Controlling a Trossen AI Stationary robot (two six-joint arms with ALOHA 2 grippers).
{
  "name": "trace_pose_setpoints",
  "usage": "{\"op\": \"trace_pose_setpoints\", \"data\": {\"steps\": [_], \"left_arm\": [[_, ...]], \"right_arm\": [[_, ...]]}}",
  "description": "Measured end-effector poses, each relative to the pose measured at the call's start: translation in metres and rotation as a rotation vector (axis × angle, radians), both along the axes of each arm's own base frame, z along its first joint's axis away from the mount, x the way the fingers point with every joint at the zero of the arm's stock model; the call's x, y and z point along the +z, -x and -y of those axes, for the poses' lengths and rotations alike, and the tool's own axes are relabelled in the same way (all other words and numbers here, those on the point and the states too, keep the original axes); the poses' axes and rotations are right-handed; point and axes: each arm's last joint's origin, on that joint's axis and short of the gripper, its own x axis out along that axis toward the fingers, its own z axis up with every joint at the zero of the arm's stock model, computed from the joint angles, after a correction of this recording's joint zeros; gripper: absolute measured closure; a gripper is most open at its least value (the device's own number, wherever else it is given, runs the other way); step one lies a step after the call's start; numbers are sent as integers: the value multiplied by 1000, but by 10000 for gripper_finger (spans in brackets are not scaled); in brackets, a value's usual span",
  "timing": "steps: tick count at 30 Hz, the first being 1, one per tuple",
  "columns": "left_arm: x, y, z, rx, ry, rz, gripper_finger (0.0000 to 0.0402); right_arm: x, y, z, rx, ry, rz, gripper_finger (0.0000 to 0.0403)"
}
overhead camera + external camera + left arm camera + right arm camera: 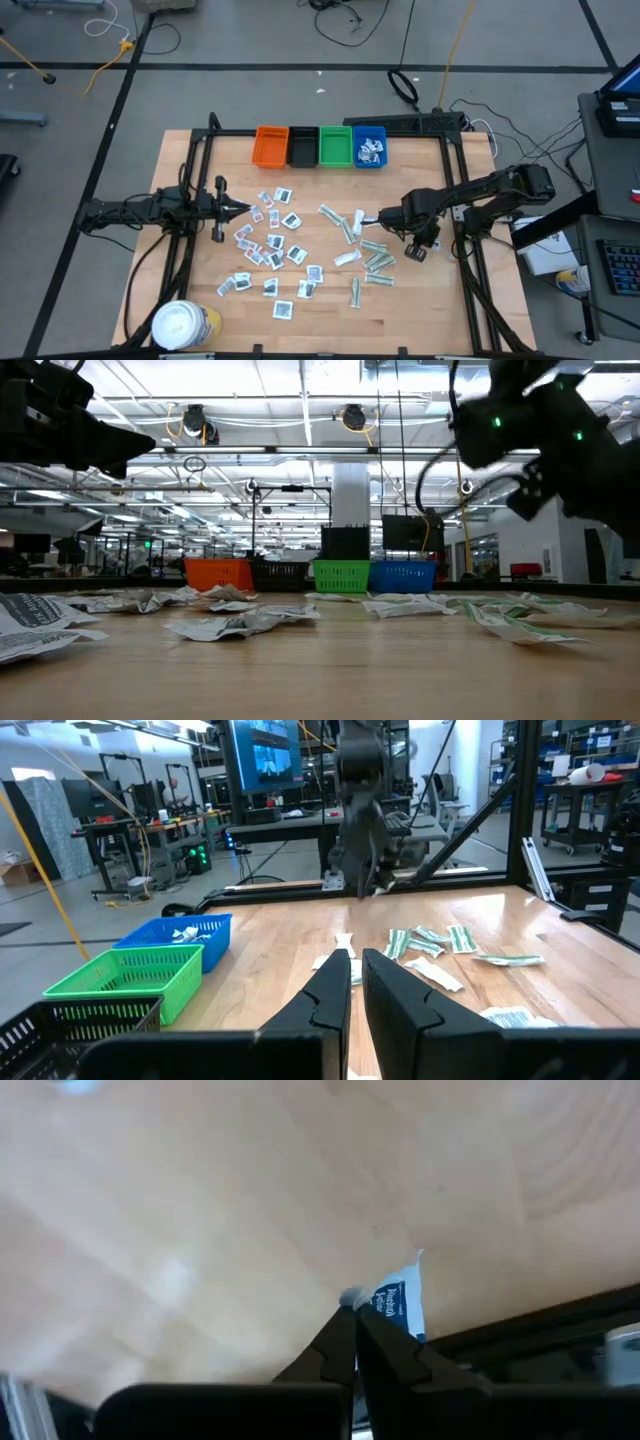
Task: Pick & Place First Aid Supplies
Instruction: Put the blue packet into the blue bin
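Observation:
The first aid supplies lie scattered over the wooden table (180, 250): white sachets (270, 245) at centre left, pale green strip wrappers (375, 258) at centre right. My right gripper (428, 236) hangs to the right of the strips, pointing steeply down, shut on one small white packet with blue print (400, 1305). My left gripper (240, 208) rests level at the table's left, slightly open, with nothing between its fingers (330, 985). My right gripper pinches the white, blue-printed packet by one end (368, 1302) between its two fingertips, coming from above and slanting down. The rest of the packet sticks out past the fingertips. It is lifted clear of the table.
Along the far edge stand an orange bin (270, 146), a black bin (302, 146), a green bin (334, 146) and a blue bin (369, 147) with several packets in it. A white-lidded yellow tub (185, 325) stands at the near left corner.

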Motion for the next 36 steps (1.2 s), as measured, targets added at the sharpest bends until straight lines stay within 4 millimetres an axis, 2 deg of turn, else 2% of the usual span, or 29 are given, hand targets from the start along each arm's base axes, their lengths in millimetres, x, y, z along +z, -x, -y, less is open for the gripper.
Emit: {"op": "trace_pose_setpoints", "data": {"steps": [6, 12, 17, 21, 28, 36], "left_arm": [[0, 0, 0, 0, 0, 1, 364], [0, 0, 0, 1, 0, 0, 364], [0, 0, 0, 0, 0, 0, 364], [0, 0, 0, 0, 0, 0, 364], [0, 0, 0, 0, 0, 0, 364], [0, 0, 0, 0, 0, 0, 364]], "right_arm": [[36, -10, 0, 173, -54, 174, 402], [61, -14, -2, 360, -108, 332, 402], [72, -15, -2, 454, -126, 404, 402], [74, -14, -1, 518, -140, 421, 402], [71, -17, 35, 398, -75, 431, 403], [71, -7, 87, 225, 94, 384, 403]]}}
